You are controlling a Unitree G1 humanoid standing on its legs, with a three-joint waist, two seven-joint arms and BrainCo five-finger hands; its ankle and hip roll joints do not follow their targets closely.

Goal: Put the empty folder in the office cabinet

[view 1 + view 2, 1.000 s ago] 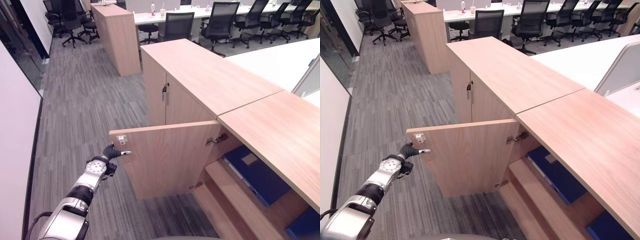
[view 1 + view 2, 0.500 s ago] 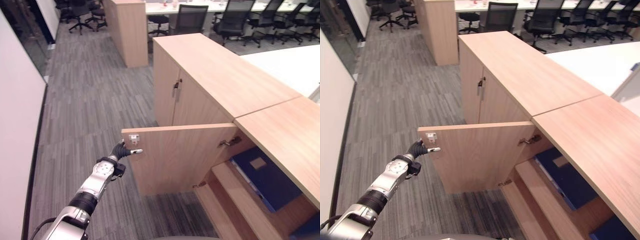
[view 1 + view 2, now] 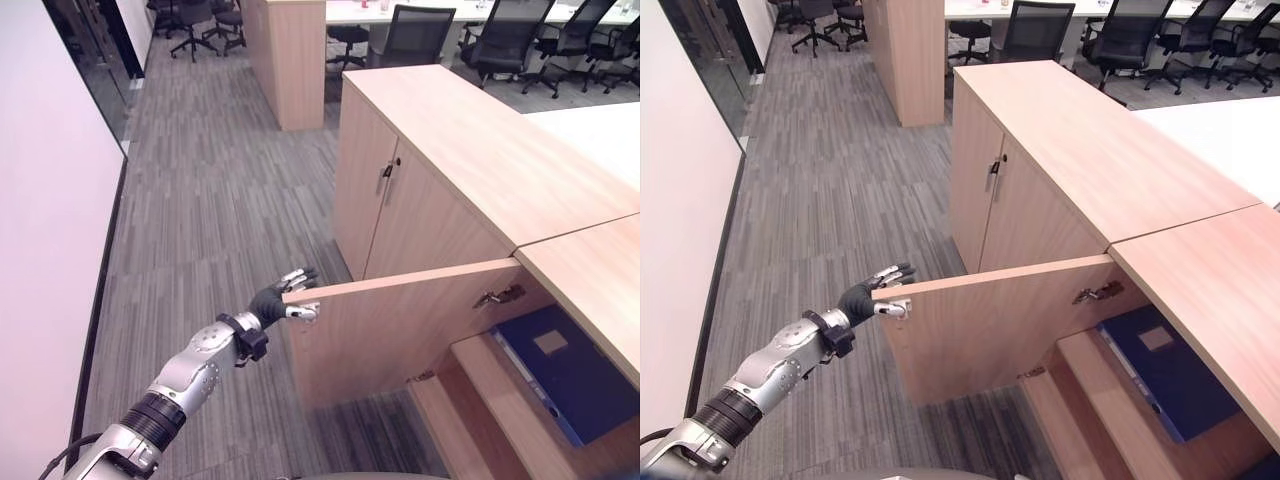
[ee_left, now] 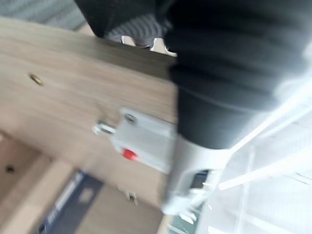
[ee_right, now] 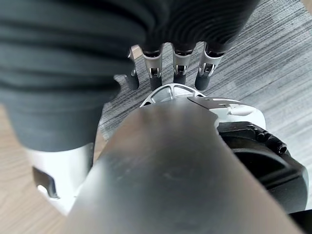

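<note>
The office cabinet's door (image 3: 400, 330) stands swung open. Inside, a dark blue folder (image 3: 560, 370) lies flat on the upper shelf; it also shows past the door as the folder (image 4: 68, 204). My left hand (image 3: 275, 300) is at the door's free edge, open, its straight fingers (image 3: 300, 276) spread over the top edge and its thumb beside the small grey latch (image 4: 141, 141). My right hand (image 5: 155, 68) hangs open over the carpet, holding nothing.
A second cabinet with shut doors and a handle (image 3: 385, 172) adjoins on the far side. Another wooden unit (image 3: 290, 60) and office chairs (image 3: 420, 30) stand at the back. A white wall (image 3: 50, 250) borders the carpeted aisle on the left. A lower shelf (image 3: 500, 400) shows inside.
The camera has shifted, so the whole scene sits further right. My left hand has risen from beside the latch, and its fingers now spread over the door's top edge.
</note>
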